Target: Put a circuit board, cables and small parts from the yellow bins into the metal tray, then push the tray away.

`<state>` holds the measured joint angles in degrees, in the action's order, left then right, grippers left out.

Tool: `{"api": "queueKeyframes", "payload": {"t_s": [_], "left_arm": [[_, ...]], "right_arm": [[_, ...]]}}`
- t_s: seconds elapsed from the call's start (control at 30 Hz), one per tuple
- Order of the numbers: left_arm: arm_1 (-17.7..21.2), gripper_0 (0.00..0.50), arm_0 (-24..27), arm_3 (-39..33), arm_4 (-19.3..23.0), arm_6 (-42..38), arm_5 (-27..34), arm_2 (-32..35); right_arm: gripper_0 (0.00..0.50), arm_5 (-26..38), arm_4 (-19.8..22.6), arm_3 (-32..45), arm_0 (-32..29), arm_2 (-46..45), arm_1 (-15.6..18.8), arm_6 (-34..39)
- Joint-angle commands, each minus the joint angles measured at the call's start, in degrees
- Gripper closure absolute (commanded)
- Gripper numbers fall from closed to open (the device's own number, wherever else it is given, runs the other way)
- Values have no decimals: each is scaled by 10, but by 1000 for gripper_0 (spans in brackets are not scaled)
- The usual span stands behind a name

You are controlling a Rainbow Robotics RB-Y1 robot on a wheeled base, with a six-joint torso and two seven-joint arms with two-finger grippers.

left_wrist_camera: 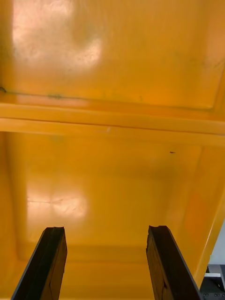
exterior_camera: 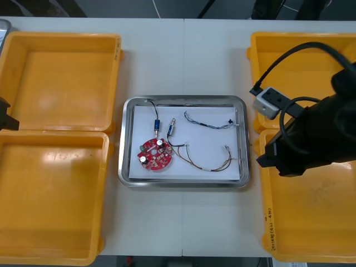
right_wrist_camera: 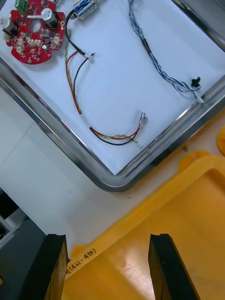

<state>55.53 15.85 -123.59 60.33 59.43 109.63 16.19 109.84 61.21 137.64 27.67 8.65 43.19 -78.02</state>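
Four bins (exterior_camera: 55, 83) look empty; board (exterior_camera: 155, 154) and cables (exterior_camera: 208, 123) lie in the tray (exterior_camera: 125, 164). Over the left bins hangs the left gripper (left_wrist_camera: 107, 234), over the near right bin the right gripper (right_wrist_camera: 108, 241): fingers spread, holding nothing. Loading appears complete; next, a gripper must meet the tray's rim and push.

Your right arm (exterior_camera: 311, 139): bulky, black | grey box (exterior_camera: 268, 102) on it, black cable (exterior_camera: 289, 53) arching off that box | fingers (right_wrist_camera: 54, 267): flat, black
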Motion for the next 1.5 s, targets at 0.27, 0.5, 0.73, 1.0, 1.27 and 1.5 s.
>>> {"api": "queueKeyframes", "payload": {"t_s": [0.27,0.5,0.73,1.0,1.27,1.5], "left_arm": [[27,0,-85,-50,18,-8,4,56],[27,0,-88,-49,22,-12,4,57],[27,0,-88,-49,21,-12,4,57],[27,0,-88,-49,21,-12,4,57],[27,0,-88,-49,21,-12,4,57],[27,0,-88,-49,21,-12,4,57]], "right_arm": [[0,2,-70,13,121,199,-43,-1],[0,2,-101,-13,162,303,-46,-13],[0,-11,-137,-45,201,371,-66,-61],[0,-42,-151,-120,222,389,-113,-138],[0,-113,-183,-167,235,454,-126,-152],[0,-167,-225,-192,249,525,-130,-147]]}}
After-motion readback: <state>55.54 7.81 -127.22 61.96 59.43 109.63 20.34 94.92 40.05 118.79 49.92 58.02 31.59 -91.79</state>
